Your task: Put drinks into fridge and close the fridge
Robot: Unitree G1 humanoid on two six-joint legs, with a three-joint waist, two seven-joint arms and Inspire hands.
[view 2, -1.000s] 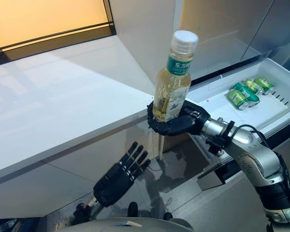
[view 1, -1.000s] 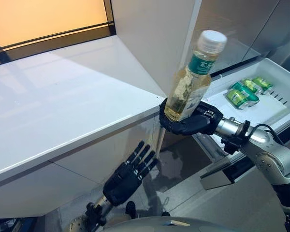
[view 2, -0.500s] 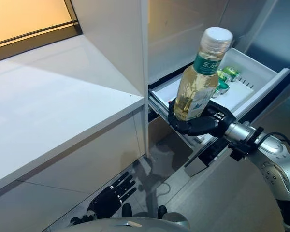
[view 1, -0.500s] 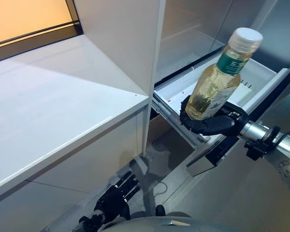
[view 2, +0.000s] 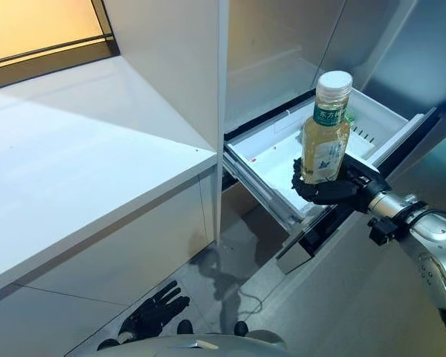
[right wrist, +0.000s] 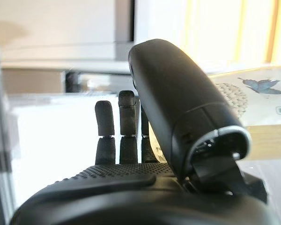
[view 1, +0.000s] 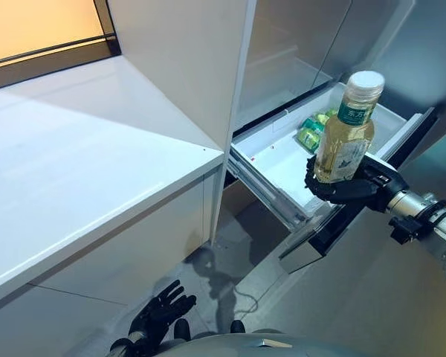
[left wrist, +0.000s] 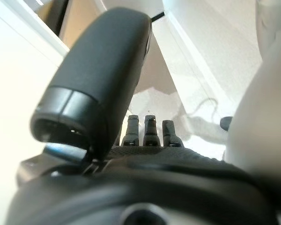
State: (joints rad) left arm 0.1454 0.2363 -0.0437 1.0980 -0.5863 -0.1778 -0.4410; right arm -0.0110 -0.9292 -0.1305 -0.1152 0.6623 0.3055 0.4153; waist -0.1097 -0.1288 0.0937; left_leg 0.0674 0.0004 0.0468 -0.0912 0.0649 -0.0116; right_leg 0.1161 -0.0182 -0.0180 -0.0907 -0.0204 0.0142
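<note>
Bottle of clear plastic with yellow drink, green label and white cap [view 1: 346, 139] stands upright in the right robot hand [view 1: 347, 187], fingers curled round its base, above the open white fridge drawer [view 1: 281, 158] containing green cans [view 1: 311, 134]. Left robot hand [view 1: 157, 317] hangs low beside the white counter [view 1: 74, 163], fingers spread.

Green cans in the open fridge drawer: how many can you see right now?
2 at least: green cans lie together at the back of the drawer, partly behind the bottle held upright in the right hand. More may be hidden behind it.
</note>
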